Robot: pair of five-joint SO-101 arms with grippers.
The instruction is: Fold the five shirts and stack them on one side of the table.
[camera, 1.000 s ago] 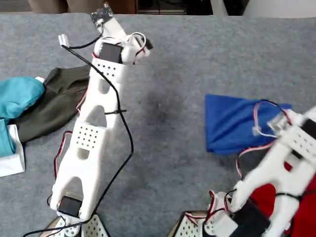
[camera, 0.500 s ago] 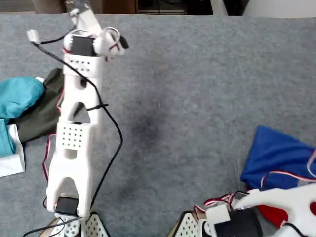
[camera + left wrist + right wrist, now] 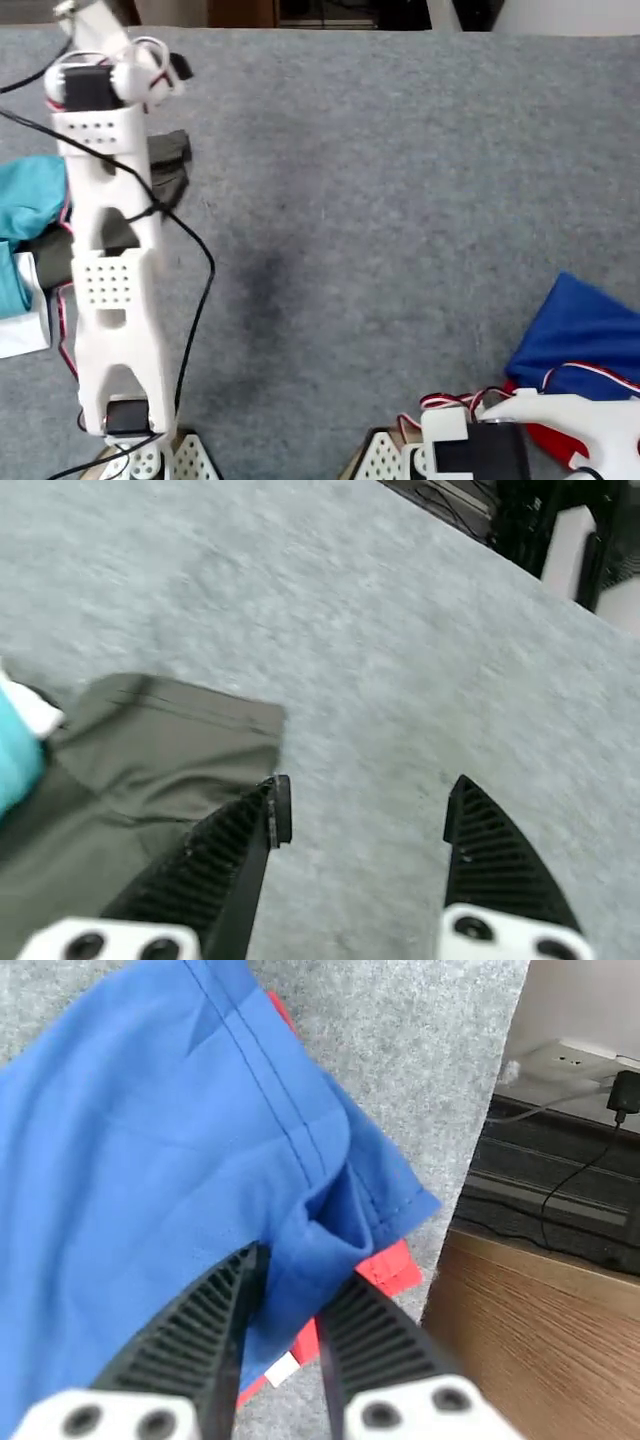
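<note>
- grip first: right gripper point(image 3: 295, 1272) jaws clamped on a bunched hem fold of the blue shirt point(image 3: 150, 1160), directly over the red shirt point(image 3: 395, 1268).
- judged to be the stacking step: laying the folded blue shirt onto the red shirt, at the near corner of the table point(image 3: 380, 200).
- lower until the cloth rests flat on the red shirt before letting go; avoid releasing high, or risk the fold springing open.
- line up the blue edges with the red shirt beneath; avoid overhang toward the table edge just beside the red shirt, to guard against a slide off.
- open wide and lift straight up off the red shirt, so as not to snag the stitched hem on a ribbed pad.
- left gripper point(image 3: 370, 798) jaws well apart, hovering above the corner of the olive shirt point(image 3: 150, 740), far across the table from the red shirt.
- probably take the olive shirt next; pinch its hem corner only, clear of the teal shirt point(image 3: 30, 195) lying against it on the side away from the red shirt.
- leave the white shirt point(image 3: 20, 325), also far from the red shirt, for later.
</note>
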